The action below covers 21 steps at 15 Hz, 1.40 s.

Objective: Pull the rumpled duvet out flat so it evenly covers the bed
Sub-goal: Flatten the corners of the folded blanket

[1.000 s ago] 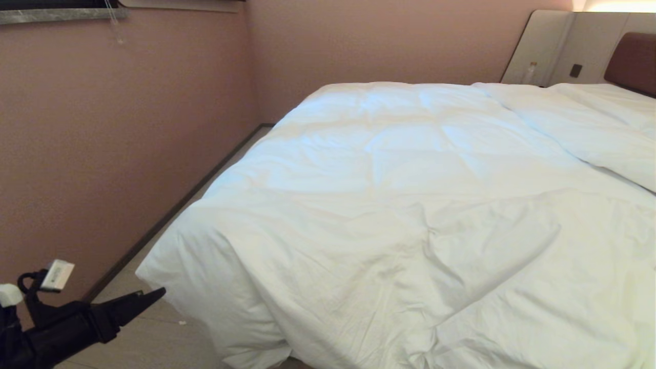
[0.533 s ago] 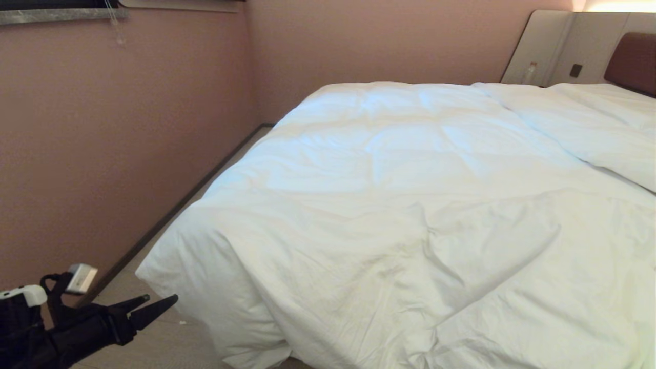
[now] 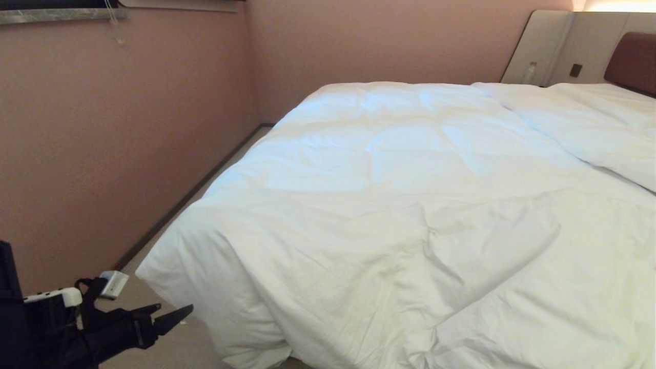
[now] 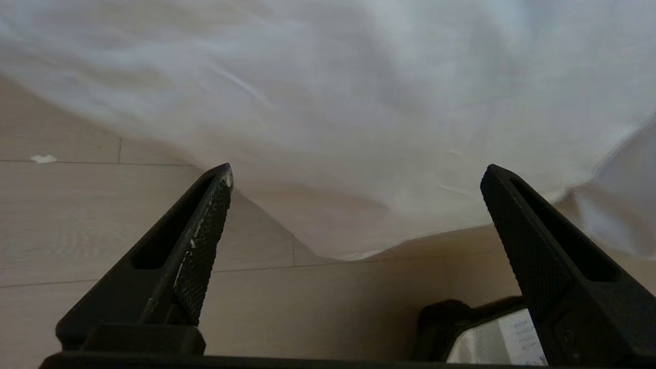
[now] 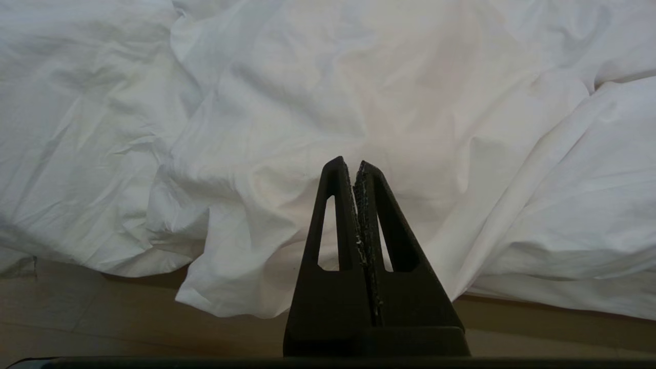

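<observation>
Soft, puffy, light but bulky duvet (image 3: 410,205), draped over the bed (image 3: 633,59), long axis running from the near foot end toward the headboard, near corner hanging to the floor (image 4: 102,215). Likely to bunch and drag; best pinched at that hanging corner hem. Left gripper (image 3: 171,313) low beside it, spread wide, holding nothing. Right gripper (image 5: 354,166) pressed closed, empty, near the rumpled foot edge.

One duvet (image 3: 389,205), one bed (image 3: 633,59), two pincers.
</observation>
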### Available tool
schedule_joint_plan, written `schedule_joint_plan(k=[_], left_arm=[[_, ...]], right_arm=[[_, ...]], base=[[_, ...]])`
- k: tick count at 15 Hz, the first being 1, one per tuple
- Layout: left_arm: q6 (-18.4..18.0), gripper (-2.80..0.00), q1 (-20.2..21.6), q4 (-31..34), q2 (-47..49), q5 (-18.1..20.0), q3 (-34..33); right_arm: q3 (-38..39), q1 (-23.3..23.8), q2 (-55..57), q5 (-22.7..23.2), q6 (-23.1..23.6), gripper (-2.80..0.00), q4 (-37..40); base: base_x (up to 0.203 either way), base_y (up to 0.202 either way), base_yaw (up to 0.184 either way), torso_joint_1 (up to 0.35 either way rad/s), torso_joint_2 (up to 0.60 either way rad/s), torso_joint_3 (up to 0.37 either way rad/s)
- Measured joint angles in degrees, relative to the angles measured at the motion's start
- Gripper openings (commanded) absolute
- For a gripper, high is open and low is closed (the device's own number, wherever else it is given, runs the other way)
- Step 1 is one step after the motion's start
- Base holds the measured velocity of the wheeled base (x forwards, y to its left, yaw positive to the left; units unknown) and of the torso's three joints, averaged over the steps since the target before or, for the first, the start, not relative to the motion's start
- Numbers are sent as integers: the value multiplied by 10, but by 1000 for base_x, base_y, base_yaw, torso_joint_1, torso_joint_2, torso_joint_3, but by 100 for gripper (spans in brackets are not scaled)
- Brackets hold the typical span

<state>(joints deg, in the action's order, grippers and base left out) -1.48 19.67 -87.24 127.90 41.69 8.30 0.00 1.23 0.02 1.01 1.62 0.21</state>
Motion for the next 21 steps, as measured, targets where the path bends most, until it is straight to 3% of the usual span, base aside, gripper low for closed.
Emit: schedule_joint_plan(k=[3,11,16,21], left_arm=[[1,0,-17,0,21,-25,25],[42,0,-76,0,45,-30,101],[40,0,-117,0,73,-87,147],[25,0,-136,0,101,-105,175]], right_arm=[[0,0,0,0,0,-280,0],[0,0,0,0,0,-280,0],[0,0,0,0,0,-280,0],[0,0,0,0,0,-280,0]], base=[[0,0,0,0,0,0],[0,0,0,0,0,0],[0,0,0,0,0,0],[0,0,0,0,0,0]])
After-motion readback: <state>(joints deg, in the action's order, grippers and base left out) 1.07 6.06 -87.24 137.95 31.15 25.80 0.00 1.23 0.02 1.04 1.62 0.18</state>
